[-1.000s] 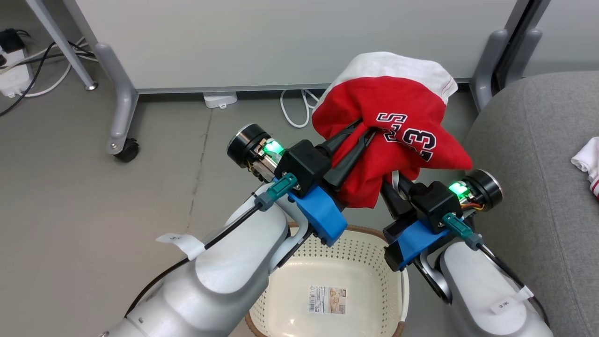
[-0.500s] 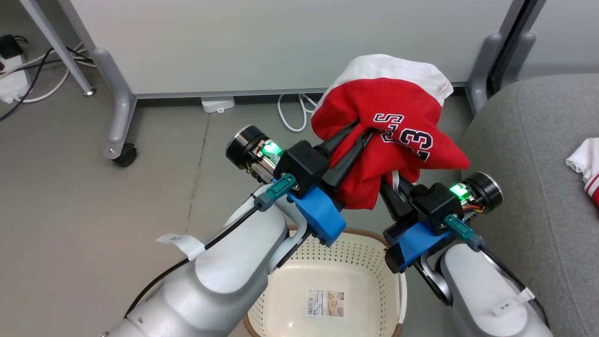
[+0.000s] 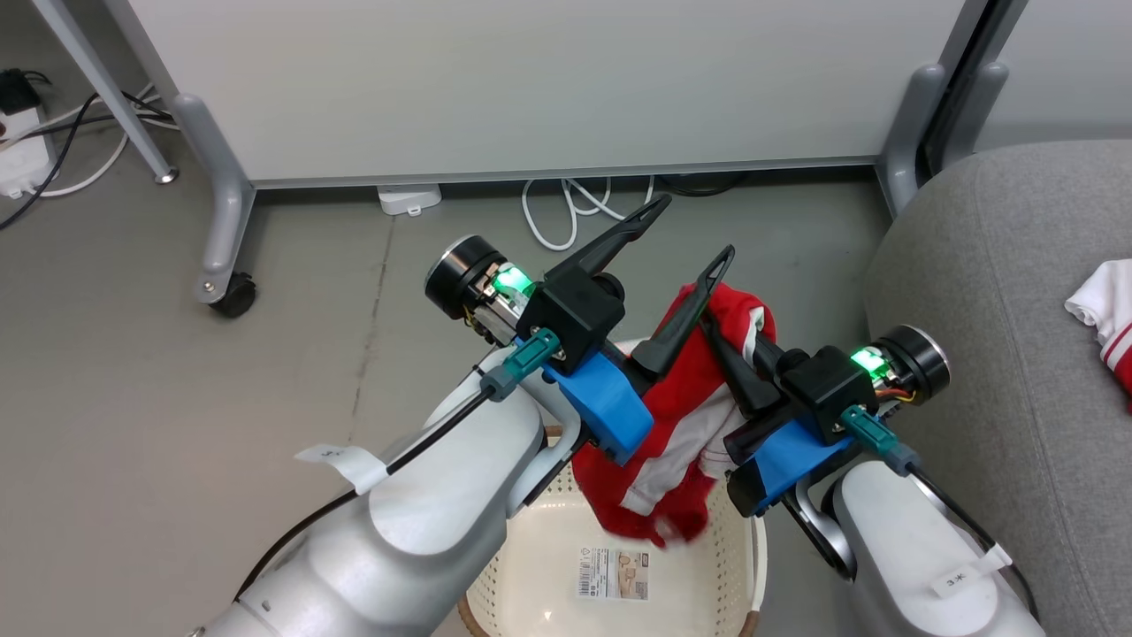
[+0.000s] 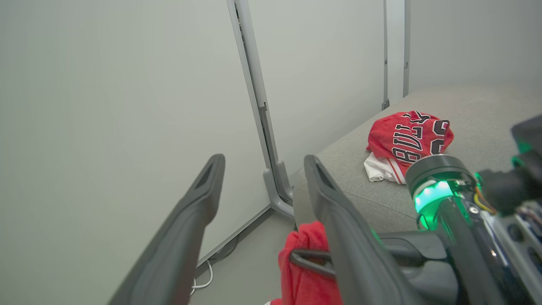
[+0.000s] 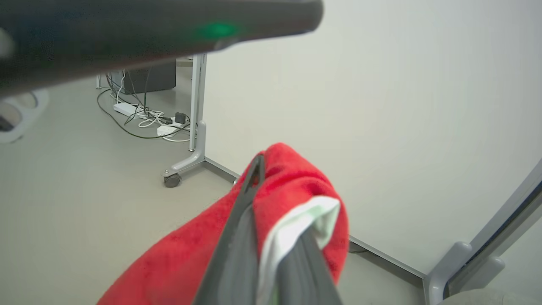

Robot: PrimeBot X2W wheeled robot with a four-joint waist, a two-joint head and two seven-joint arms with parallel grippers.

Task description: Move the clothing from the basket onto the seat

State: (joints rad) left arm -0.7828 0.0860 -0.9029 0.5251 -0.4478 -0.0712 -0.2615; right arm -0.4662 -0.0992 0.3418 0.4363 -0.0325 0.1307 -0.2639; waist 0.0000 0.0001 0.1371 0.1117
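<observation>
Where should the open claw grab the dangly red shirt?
Probably the loose lower bunch of the shirt, drooping over the basket, reached from the left, where the open left gripper is. The right gripper pinches its top, so the bottom hangs free.

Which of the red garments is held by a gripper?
The fuzzy red garment with white parts: the right gripper pinches it above the basket. The lettered jersey lies loose on the seat.

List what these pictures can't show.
Print on the hanging garment: head view, folds.
Near rim of the basket: head view, bottom edge, arms.
Lettered jersey on the seat: head view, cut by right edge.
Right end effector, second fingertip: right wrist view, under cloth.
</observation>
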